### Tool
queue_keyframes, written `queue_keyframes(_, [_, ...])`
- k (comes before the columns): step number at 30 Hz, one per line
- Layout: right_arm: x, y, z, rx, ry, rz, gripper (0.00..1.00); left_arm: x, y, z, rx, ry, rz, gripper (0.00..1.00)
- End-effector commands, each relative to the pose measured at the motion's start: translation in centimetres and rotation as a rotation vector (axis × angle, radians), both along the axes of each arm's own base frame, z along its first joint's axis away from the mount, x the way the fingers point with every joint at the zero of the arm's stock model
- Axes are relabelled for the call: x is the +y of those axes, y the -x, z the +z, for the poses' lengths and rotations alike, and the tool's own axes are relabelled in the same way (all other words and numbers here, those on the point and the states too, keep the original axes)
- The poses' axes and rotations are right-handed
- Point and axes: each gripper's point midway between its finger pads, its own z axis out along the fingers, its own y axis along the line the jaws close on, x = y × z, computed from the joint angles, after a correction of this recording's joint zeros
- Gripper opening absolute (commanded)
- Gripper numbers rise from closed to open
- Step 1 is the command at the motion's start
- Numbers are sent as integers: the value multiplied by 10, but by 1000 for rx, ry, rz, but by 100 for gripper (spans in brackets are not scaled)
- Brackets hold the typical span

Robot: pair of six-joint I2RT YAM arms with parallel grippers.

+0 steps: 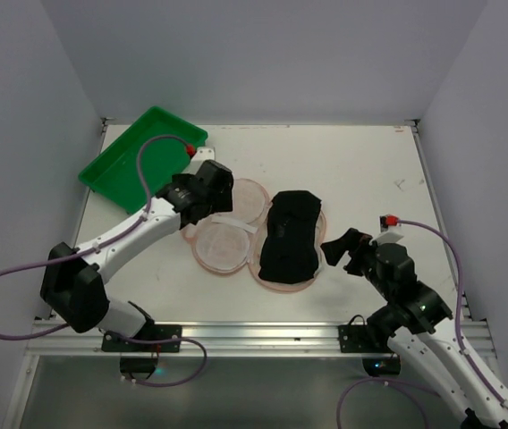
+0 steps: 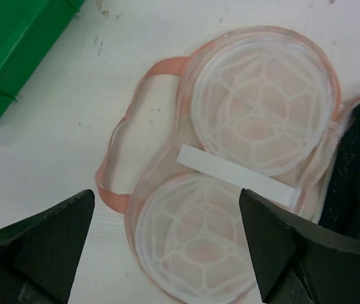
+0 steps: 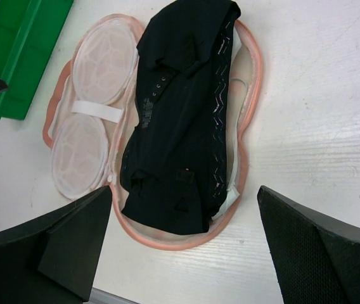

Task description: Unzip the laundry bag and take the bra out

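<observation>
The laundry bag lies unzipped and spread flat on the white table, its pink trim showing all round. Its left half shows two round pale mesh lobes joined by a white strap. The bra, mostly black, lies folded in the right half, with a bit of white at its lower edge. My left gripper hovers open over the nearer mesh lobe, holding nothing. My right gripper stands open just right of the bag's near end, empty, with the bra's near end between its fingers in the right wrist view.
A green plastic tray sits at the far left corner of the table, also seen in the left wrist view and the right wrist view. Grey walls close in the table on three sides.
</observation>
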Motion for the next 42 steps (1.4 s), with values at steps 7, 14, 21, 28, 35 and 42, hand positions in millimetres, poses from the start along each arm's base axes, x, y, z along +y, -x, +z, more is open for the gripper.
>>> queue_keyframes(7, [-23, -3, -6, 17, -12, -156, 99, -141, 49, 33, -77, 198, -252, 99])
queue_keyframes(14, [-26, 2, -5, 25, -50, -187, 99, -234, 57, 11, -54, 190, -395, 89])
queue_keyframes(21, [-27, 6, -6, 22, -76, -188, 99, -277, 34, -19, -84, 150, -400, 82])
queue_keyframes(28, [-25, 8, -8, 22, -95, -183, 99, -279, 24, -48, -90, 74, -372, 72])
queue_keyframes(35, [-26, 7, -8, 25, -84, -187, 99, -281, 24, -62, -99, 25, -371, 65])
queue_keyframes(42, [-27, 7, -8, 23, -83, -188, 99, -269, 18, -78, -113, -56, -340, 49])
